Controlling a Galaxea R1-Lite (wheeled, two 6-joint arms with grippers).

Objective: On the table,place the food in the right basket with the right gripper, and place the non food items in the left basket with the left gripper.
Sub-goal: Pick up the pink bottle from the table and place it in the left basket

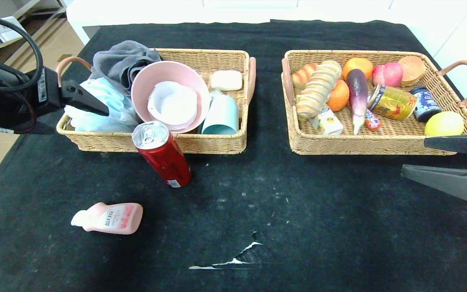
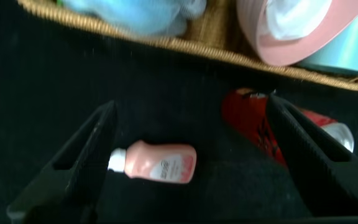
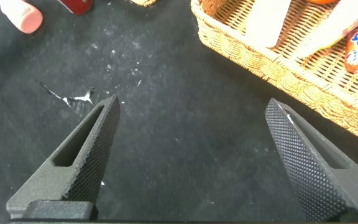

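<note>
A tall red drink can (image 1: 161, 154) stands on the table (image 1: 298, 211) just in front of the left basket (image 1: 201, 142). At the front left lies a pale pink bottle (image 1: 110, 218) on its side. My left gripper (image 1: 91, 103) hovers open over the basket's left end; in its wrist view the bottle (image 2: 157, 162) shows far below between the fingers, and the red can (image 2: 260, 121) beside one. The grey cloth (image 1: 122, 61) is in the left basket. The bread roll (image 1: 318, 87), peach (image 1: 387, 74) and yellow can (image 1: 391, 102) lie in the right basket (image 1: 371, 147). My right gripper (image 1: 414, 156) is open and empty near that basket's front right corner.
The left basket also holds a pink bowl (image 1: 168, 95), teal cup (image 1: 220, 117), soap (image 1: 226, 80) and blue mesh (image 1: 99, 105). Oranges, an eggplant (image 1: 357, 95), a lemon and a blue can share the right basket. A tear (image 1: 237, 257) marks the cloth near the front.
</note>
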